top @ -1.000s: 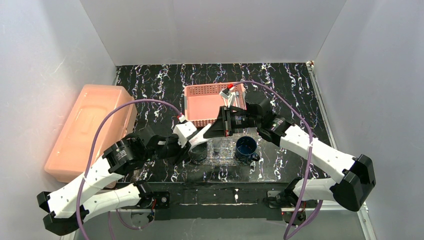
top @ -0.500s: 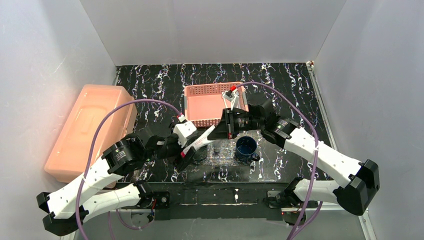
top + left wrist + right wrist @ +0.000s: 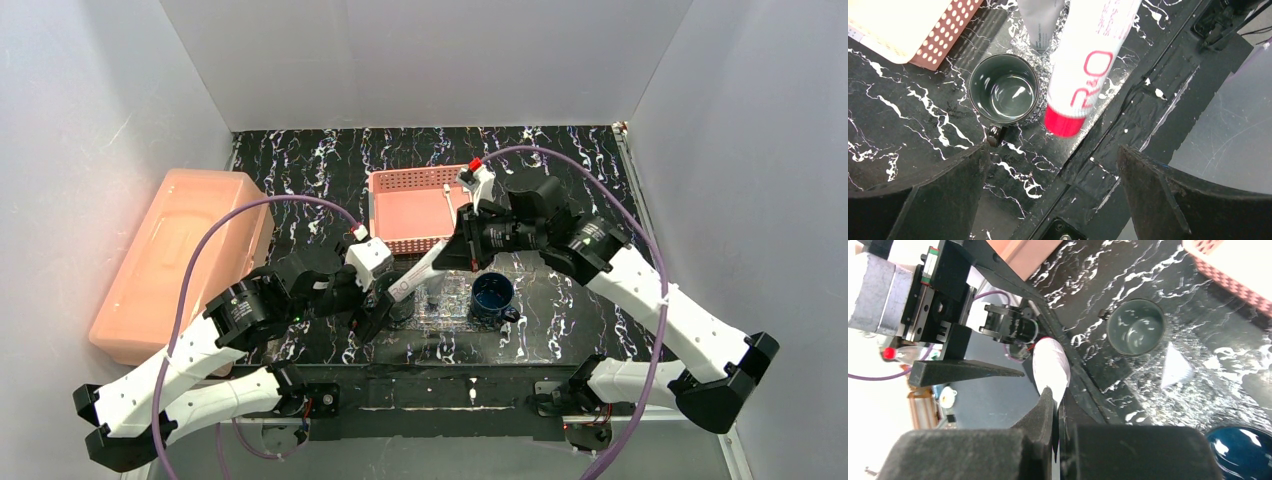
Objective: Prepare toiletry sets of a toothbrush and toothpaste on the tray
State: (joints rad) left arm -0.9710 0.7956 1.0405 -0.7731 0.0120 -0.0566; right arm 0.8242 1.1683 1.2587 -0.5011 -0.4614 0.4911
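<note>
- The tube (image 3: 425,270), white with a red cap, is clamped at its flat end by the right gripper (image 3: 462,252), whose jaws are closed on it.
- The tube is held aslant in the air, and its cap end (image 3: 1064,120) is pointed toward the left gripper (image 3: 372,315).
- The left gripper's fingers (image 3: 948,195) are spread wide, and nothing is seen between them. The red cap is seen just ahead of them, apart from both.
- The tray (image 3: 447,305) is set on the black marbled table (image 3: 560,180), between the grey cup (image 3: 400,308) and the blue cup (image 3: 492,295).
- In the top view the tube is seen crossing over the grey cup and the tray's left side.
- A grey packet (image 3: 1040,22) is laid on the tray, just beside the grey cup.
- The pink basket (image 3: 415,205) is placed just behind the tray.
- The salmon box (image 3: 180,260) is set well apart at the left.
</note>
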